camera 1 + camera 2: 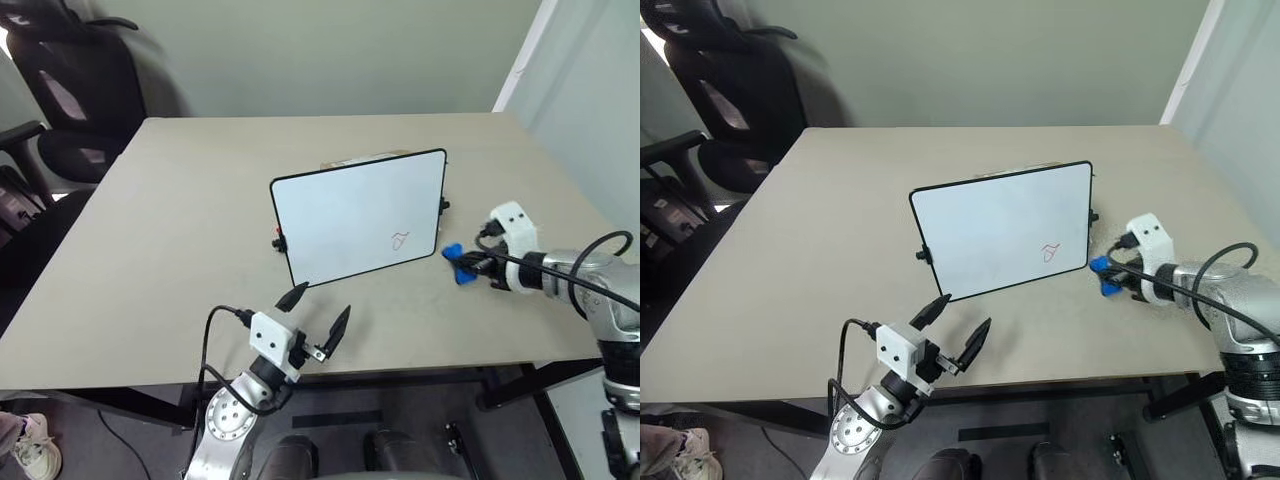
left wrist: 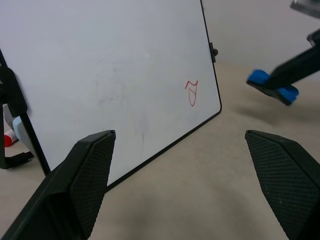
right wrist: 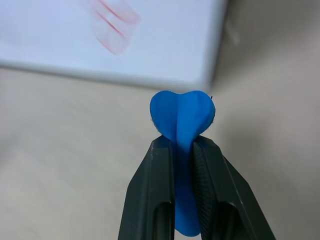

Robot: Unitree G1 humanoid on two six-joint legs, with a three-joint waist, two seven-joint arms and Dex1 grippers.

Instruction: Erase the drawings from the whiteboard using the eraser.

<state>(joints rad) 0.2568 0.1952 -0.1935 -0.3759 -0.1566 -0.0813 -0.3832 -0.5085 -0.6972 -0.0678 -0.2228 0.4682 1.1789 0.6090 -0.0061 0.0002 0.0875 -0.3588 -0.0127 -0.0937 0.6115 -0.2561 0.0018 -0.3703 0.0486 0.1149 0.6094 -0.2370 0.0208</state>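
Note:
The whiteboard stands tilted on the beige table, black-framed, with the drawings, a small red scribble, near its lower right corner. Just right of that corner my right gripper is shut on the blue eraser, held above the table and apart from the board. In the right wrist view the eraser is pinched between the two black fingers, the board's corner beyond it. My left gripper stands open in front of the board's lower left edge, holding nothing. The left wrist view shows the scribble and the eraser.
The table has free room on the left and behind the board. Its front edge runs just past my left gripper. A black office chair stands off the far left corner. A marker lies behind the board's left side.

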